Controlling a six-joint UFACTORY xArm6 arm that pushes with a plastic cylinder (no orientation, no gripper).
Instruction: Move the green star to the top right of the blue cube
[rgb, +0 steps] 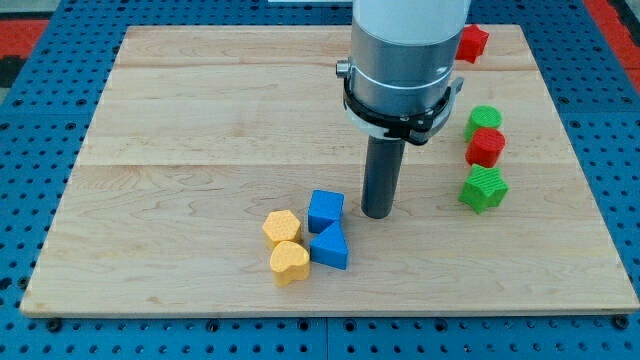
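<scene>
The green star (483, 188) lies near the board's right edge, lowest in a short column of blocks. The blue cube (325, 210) sits in the lower middle of the board. My tip (377, 214) rests on the board just to the right of the blue cube, with a small gap between them. The tip is well to the left of the green star and does not touch it.
A red block (486, 147) and a round green block (484, 120) stand right above the star. Another red block (472, 42) is at the top right. A blue triangular block (329, 246) and two yellow blocks (282, 228) (290, 262) cluster below and left of the cube.
</scene>
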